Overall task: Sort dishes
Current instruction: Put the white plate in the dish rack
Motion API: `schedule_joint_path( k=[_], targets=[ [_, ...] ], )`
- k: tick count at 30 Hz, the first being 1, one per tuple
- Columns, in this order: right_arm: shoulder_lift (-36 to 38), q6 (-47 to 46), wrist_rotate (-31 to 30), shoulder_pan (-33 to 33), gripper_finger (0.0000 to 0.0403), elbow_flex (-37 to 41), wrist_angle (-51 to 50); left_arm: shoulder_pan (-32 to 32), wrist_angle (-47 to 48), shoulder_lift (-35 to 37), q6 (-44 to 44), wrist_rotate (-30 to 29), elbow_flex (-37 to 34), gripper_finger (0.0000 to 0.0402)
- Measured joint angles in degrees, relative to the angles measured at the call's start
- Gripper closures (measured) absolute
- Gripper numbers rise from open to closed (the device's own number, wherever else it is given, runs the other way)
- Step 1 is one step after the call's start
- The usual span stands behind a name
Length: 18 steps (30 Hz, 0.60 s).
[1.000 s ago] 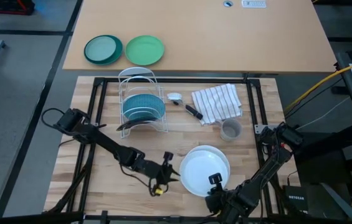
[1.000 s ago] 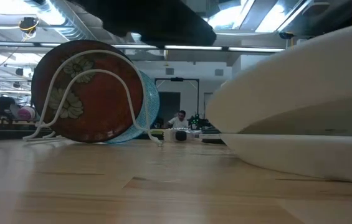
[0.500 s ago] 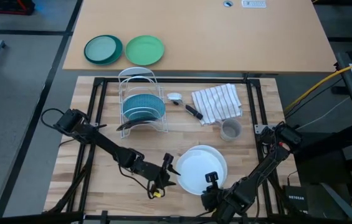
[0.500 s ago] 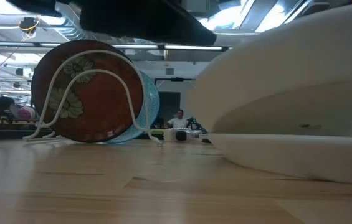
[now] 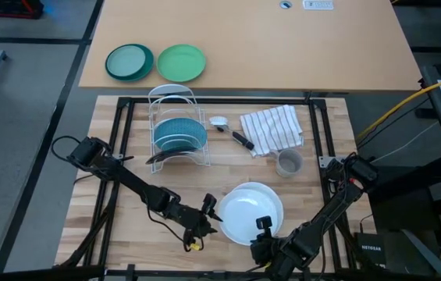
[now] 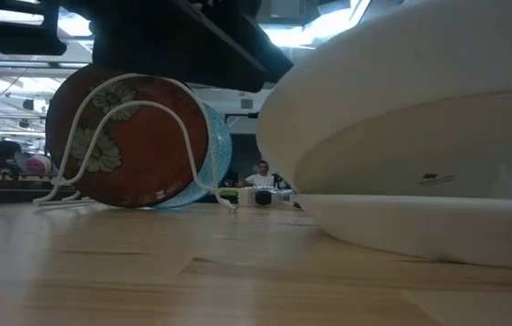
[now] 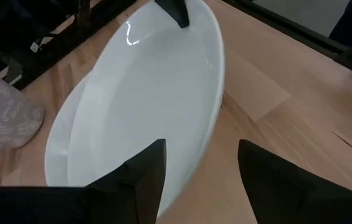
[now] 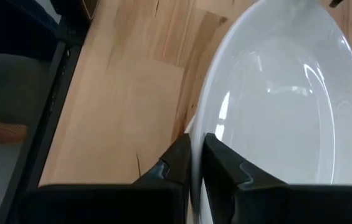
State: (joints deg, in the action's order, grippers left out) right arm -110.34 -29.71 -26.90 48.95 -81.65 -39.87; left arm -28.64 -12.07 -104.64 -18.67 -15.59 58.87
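Note:
A white plate (image 5: 250,215) is tilted over a second white dish (image 6: 437,237) that lies flat on the table. My right gripper (image 5: 265,228) is shut on the plate's near rim. My left gripper (image 5: 211,212) is open at the plate's left rim, one finger (image 7: 147,174) over the plate and the other (image 7: 269,180) over the table. I cannot tell whether it touches. The dark red flowered plate (image 6: 129,136) and the teal plate (image 5: 179,134) stand on edge in the white wire rack (image 5: 175,101). My right gripper pinches the white plate's rim (image 8: 195,134) between its two fingers at the plate's near edge. The fingers come down at a steep slant from the table's near side. The plate is tilted, its left edge (image 6: 278,127) raised above the lower dish.
Two green plates (image 5: 156,62) lie on the far table. A striped cloth (image 5: 273,129), a grey cup (image 5: 289,164), and a spoon and dark utensil (image 5: 232,133) lie right of the rack. Bare wood shows at the front left.
My right gripper has carried the white plate a little toward the table's left, toward my left gripper, and its left edge now stands between the left fingers. In the low view the plate has come nearer and my left arm has come lower.

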Motion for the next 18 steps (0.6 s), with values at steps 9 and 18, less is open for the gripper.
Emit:
schedule_joint_path(
  k=[9,18],
  targets=[
    [0.02,0.04,-0.13,0.02,0.0369,0.0,-0.12,-0.56,-2.07,0.0,14.69,-0.04,0.02,0.0214],
    [0.02,0.02,-0.13,0.04,0.037,0.0,-0.18,-2.16,-1.89,2.8,41.43,-0.03,0.02,0.0217]
  ],
)
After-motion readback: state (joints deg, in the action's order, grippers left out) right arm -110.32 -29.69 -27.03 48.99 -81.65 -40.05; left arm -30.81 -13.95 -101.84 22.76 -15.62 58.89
